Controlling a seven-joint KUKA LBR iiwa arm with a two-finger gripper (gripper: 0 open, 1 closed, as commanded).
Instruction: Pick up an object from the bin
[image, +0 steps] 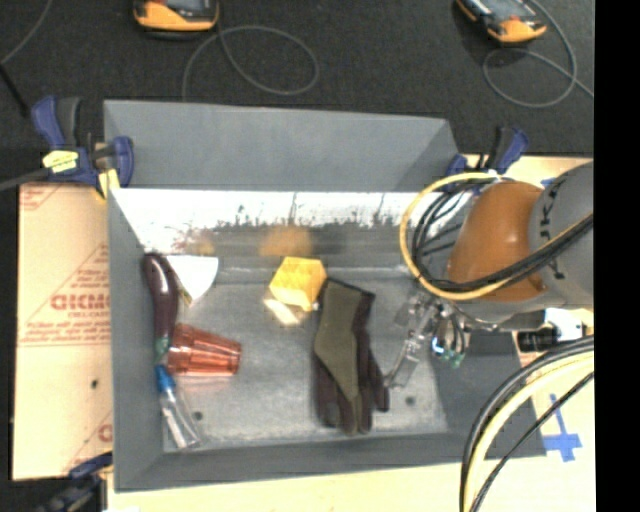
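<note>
My gripper hangs low at the bin's right side, just right of a dark olive glove that lies flat with its cuff toward the back. The gripper's lower tip is close to the glove's right edge; whether they touch is unclear. Nothing shows held in the gripper. A yellow wedge-shaped block rests behind the glove, near the back wall.
Along the left wall lie a dark purple toy aubergine, a white wedge, a red ribbed cup on its side and a clear tube with a blue cap. The arm's orange cover and cables crowd the right rim.
</note>
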